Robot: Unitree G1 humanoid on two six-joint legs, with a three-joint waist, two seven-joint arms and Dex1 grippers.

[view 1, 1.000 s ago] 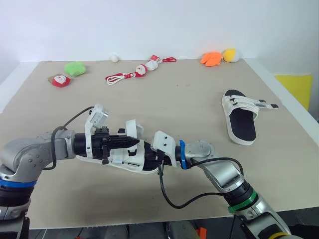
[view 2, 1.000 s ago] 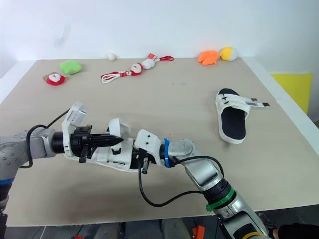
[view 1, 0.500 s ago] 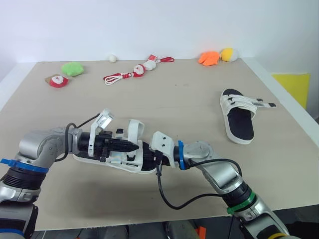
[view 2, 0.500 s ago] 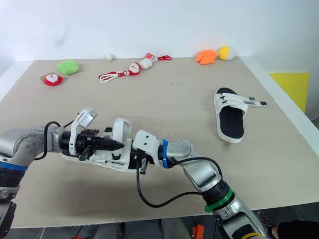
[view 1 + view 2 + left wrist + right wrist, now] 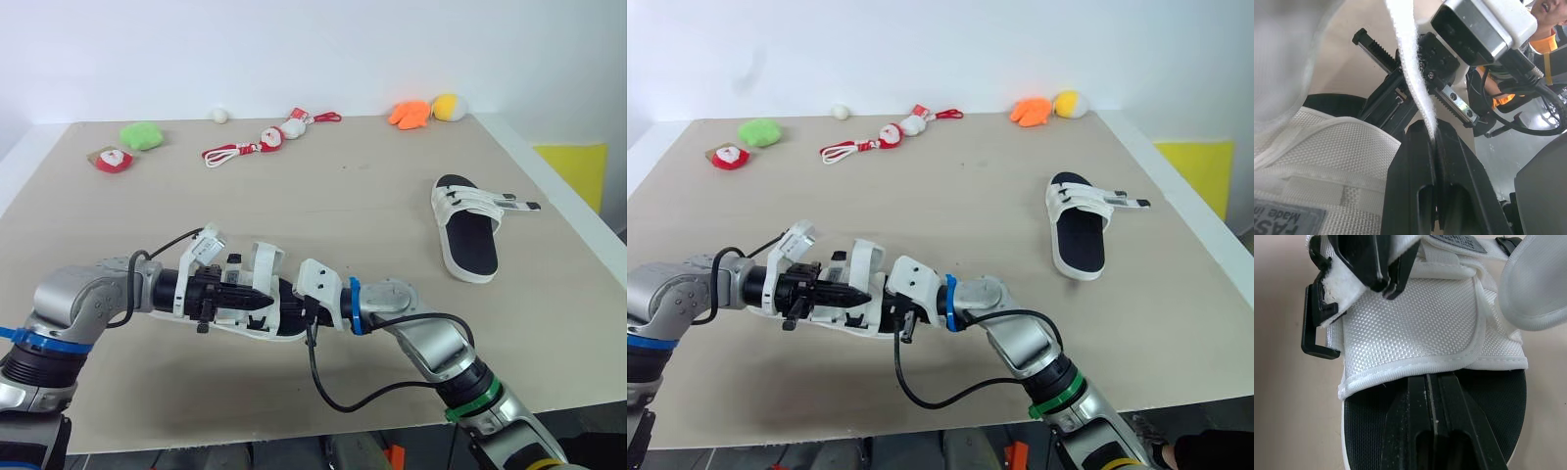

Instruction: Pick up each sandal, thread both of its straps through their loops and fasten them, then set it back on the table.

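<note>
The near sandal (image 5: 257, 315) is located on the table (image 5: 372, 186) at its near centre, between the two arms. The second sandal (image 5: 470, 230) lies well apart, to the right and farther back.

The left end effector (image 5: 1432, 128) is clenched on a white strap (image 5: 1410, 58), and the strap is pinched between the fingertips. The right end effector (image 5: 1431, 379) is positioned over the black footbed with its fingers closed together at the hem of the mesh upper. Whether the hem itself is gripped cannot be told. A black loop (image 5: 1315, 333) is seen at the side of the upper, beside the left fingers.

The step in hand is judged to be the threading of this strap.

Possible faults:
- The strap may be drawn out of the pinch, since only a narrow edge is held.
- The sandal may be dragged along the table if the strap is pulled while the right hold is insufficient.
- The loop may be missed if the strap end is presented twisted or at an angle.
- The fuzzy strap face may be caught on the mesh before the loop is reached.
</note>
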